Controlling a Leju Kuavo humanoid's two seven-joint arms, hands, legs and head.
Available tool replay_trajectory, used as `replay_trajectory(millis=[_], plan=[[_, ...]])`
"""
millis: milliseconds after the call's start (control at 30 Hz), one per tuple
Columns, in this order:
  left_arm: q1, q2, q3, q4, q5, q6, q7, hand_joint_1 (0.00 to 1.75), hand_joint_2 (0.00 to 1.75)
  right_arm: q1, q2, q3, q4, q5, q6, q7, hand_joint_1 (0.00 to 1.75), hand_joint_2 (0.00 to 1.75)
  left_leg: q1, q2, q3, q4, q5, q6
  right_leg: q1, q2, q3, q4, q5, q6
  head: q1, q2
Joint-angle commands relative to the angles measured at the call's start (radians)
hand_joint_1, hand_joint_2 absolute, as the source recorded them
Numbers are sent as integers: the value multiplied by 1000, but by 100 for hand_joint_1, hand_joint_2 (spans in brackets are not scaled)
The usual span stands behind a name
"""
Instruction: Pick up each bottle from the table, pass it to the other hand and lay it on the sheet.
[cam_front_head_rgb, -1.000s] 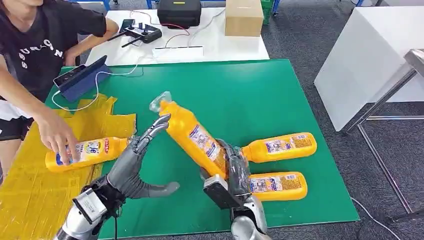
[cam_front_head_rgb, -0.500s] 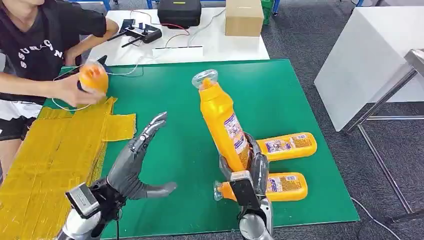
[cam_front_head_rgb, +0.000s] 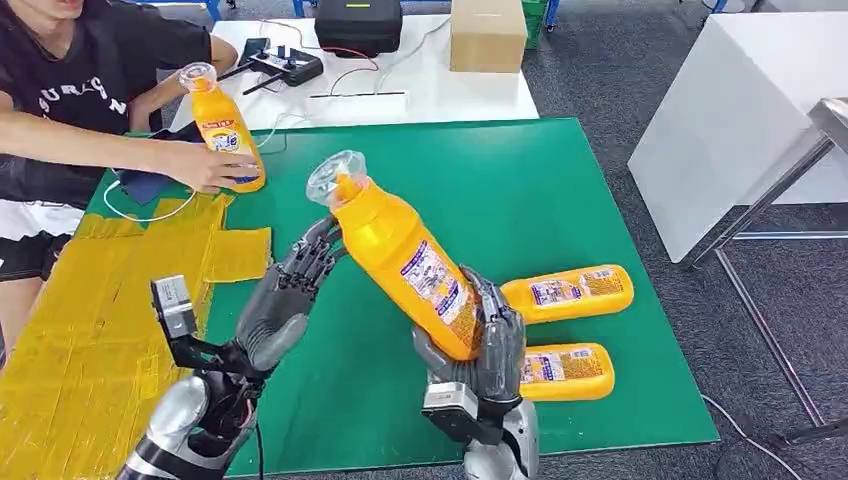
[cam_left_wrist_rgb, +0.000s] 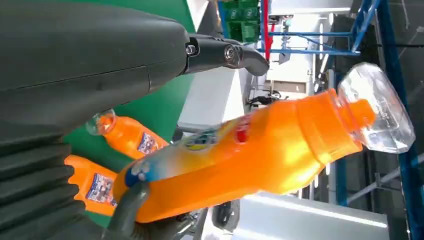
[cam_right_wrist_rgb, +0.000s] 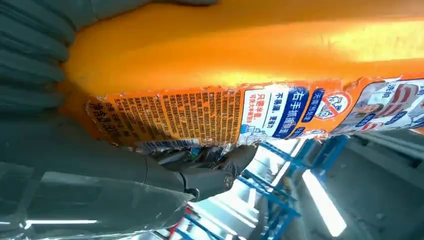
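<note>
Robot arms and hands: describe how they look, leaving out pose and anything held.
Both arms are silver metal tubes with black joints. The left hand has a dark grey shell, darker jointed fingers, and a small grey box with a label at the wrist. The right hand is the same dark grey with a grey block at its wrist. In the wrist views the covers look grey and ribbed.

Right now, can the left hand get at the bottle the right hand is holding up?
Probably yes. The left hand is open, its fingertips already at the neck of the tilted bottle that the right hand grips low, with nothing between them.
</note>
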Motion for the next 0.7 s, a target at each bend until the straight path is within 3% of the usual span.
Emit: replay_trajectory(millis=[33, 233, 433, 533, 700], plan=[[-67, -11, -10, 115, 45, 4, 28, 0, 0, -23, -4, 29, 27, 28, -31, -20, 175, 175, 1, -1, 2, 0, -1, -1, 1, -1, 3, -1, -1, 0, 0, 0], [-95, -12, -45, 155, 62, 11, 27, 0, 0, -37, 39, -5, 85, 143, -31, -63, 175, 175, 1, -1, 2, -1, 0, -1, 1, -2, 3, -1, -1, -1, 0, 0], [-91, 7, -50, 133, 66, 10, 10, 0, 0, -114, -39, 156, 192, 137, -27, 96, 175, 175, 2, 1, 4, -1, -1, -1, 2, 0, 5, -2, -1, 0, 0, 0], [-103, 9, -50, 145, 66, -1, 4, 0, 0, -175, -86, 270, 271, 164, 86, 168, 175, 175, 2, 2, 5, -1, -2, -1, 2, 1, 6, -3, 0, 0, 0, 0], [-110, 4, -49, 150, 66, -5, 2, 0, 0, -189, -95, 303, 299, 180, 124, 190, 175, 175, 1, 0, 2, -1, 0, -1, 1, -1, 3, -2, 0, 0, 0, 0]])
